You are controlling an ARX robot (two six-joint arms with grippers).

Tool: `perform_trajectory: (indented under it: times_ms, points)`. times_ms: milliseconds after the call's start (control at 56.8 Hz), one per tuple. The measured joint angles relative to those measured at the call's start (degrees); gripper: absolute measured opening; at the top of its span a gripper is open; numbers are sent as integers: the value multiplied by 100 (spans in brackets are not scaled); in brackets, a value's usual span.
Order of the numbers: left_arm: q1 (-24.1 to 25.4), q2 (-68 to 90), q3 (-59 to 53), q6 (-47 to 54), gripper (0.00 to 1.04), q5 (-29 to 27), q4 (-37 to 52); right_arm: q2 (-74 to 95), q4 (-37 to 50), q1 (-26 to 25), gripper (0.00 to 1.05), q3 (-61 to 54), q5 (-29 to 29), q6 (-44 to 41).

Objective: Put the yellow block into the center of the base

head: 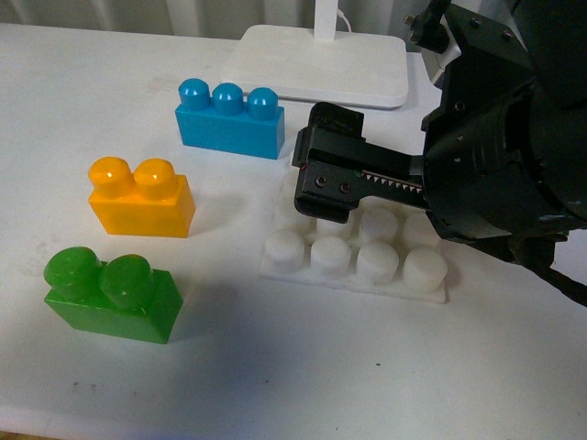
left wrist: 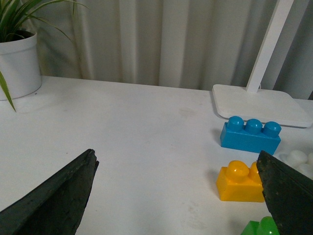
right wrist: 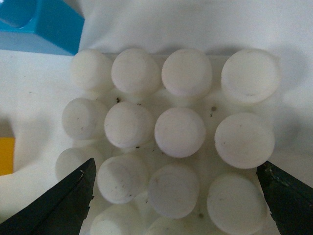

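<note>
The yellow block (head: 142,203) shows 2 rounded, glossy studs.

three toy bricks on one white table (head: 303,376): one yellow block (head: 142,200) with two round studs, one green brick (head: 112,295) with two studs, and one blue brick (head: 229,119) with three studs. that makes seven studs across the three bricks. one white base (head: 330,258), a flat studded plate; the front view shows four studs in its nearest row, and the right wrist view shows three full rows of four, with more cut off at the edge. one smooth white slab (head: 316,64) with one upright post. one white plant pot (left wrist: 17,63), seen only in the left wrist view.
</note>
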Motion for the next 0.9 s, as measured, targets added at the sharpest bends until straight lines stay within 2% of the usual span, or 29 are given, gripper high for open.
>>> perform_trajectory:
  times_ms: [282,370,475,634,810,898]
  points:
    - [0,0,0,0,98,0,0,-1659,699,-1123,96,-708,-599,-1196]
    - [0,0,0,0,98,0,0,-2551,1075,-1777,96,-1132,-988,-1853]
    - [0,0,0,0,98,0,0,-3309,1263,-2319,96,-1517,-1305,-2203]
    - [0,0,0,0,98,0,0,-4269,1504,-3174,96,-2127,-1733,-2441]
    - [0,0,0,0,98,0,0,-5248,1519,-4452,96,-2796,-2494,-2409]
    - [0,0,0,0,98,0,0,-5458,1473,-5047,96,-3003,-2494,-2404]
